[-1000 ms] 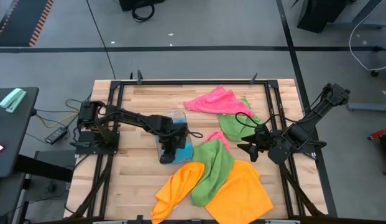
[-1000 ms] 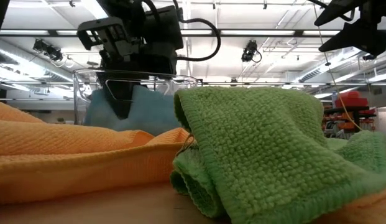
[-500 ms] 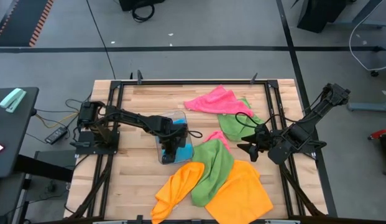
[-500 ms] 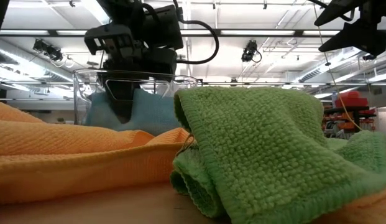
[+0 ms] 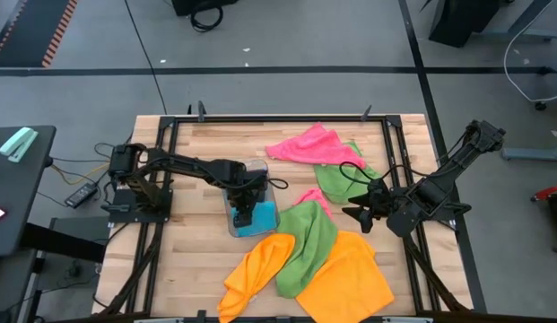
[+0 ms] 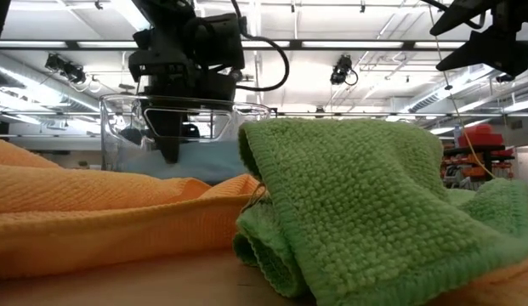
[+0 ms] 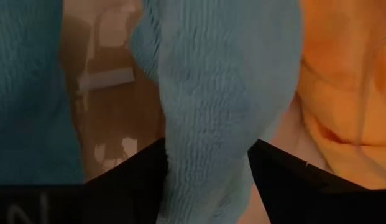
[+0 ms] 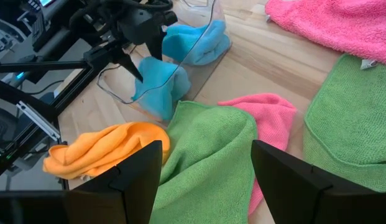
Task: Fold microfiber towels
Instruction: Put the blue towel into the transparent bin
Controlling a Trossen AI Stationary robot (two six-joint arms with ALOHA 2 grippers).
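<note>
Sky-blue microfiber towel (image 5: 258,215) in clear plastic tray (image 5: 231,219), bench (image 5: 197,260) centre.
Left tool (image 5: 245,209) inside tray, fingers apart astride the blue cloth. Right tool (image 5: 351,215) at right edge, fingers apart, empty. Green, orange, pink towels toward front and right. No legible writing.

A clear plastic tray (image 5: 248,199) is seen standing left of centre on a wooden table (image 5: 195,148); its transparent walls (image 6: 187,127) are seen in the low view. The table is bordered by a black metal frame (image 5: 278,117). A dark side table (image 5: 18,193) with a pale green object (image 5: 18,144) on it is found at the left edge of the high view. Grey floor (image 5: 287,36) lies beyond, and ceiling lights (image 6: 349,42) are visible in the low view.
</note>
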